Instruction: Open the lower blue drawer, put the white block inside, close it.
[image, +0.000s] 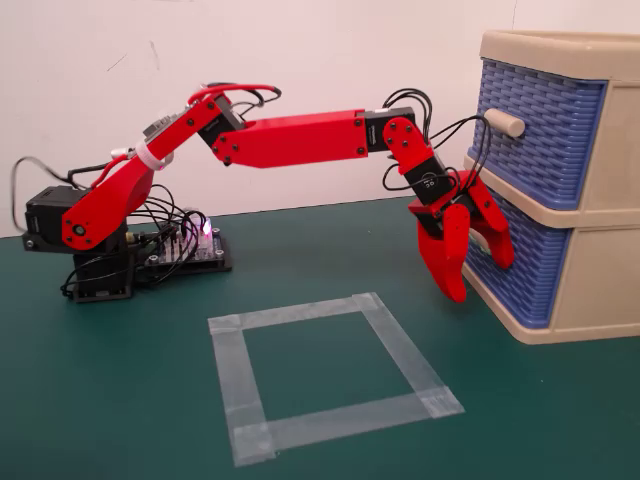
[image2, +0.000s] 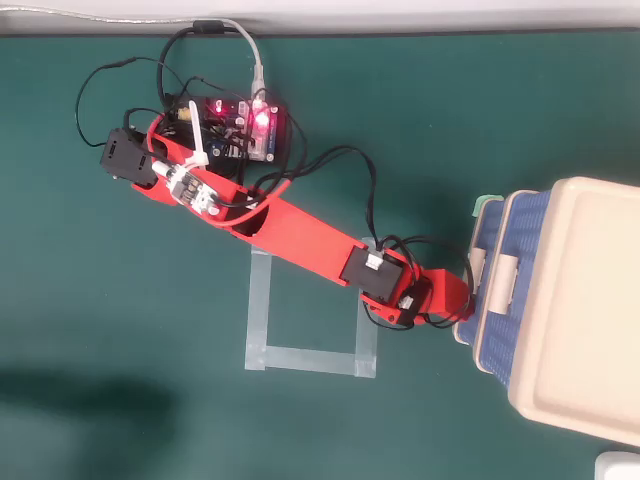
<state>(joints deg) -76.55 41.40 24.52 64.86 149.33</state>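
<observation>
The lower blue drawer (image: 528, 265) sits in the beige cabinet (image: 600, 290) at the right and looks pushed in or nearly so; its front edge also shows in the overhead view (image2: 487, 335). My red gripper (image: 478, 275) hangs fingers-down right in front of that drawer, jaws spread and empty. It covers the drawer's knob in the fixed view. From overhead the gripper (image2: 462, 310) is at the drawer front, just beside a beige knob (image2: 481, 264). The white block is out of view.
The upper blue drawer (image: 545, 125) with its plain beige knob (image: 503, 123) is shut above. A grey tape square (image: 330, 375) lies on the green table in front of the arm. The arm's base and a lit circuit board (image2: 240, 125) sit at the back left. A pale object (image2: 620, 465) shows at the bottom right edge.
</observation>
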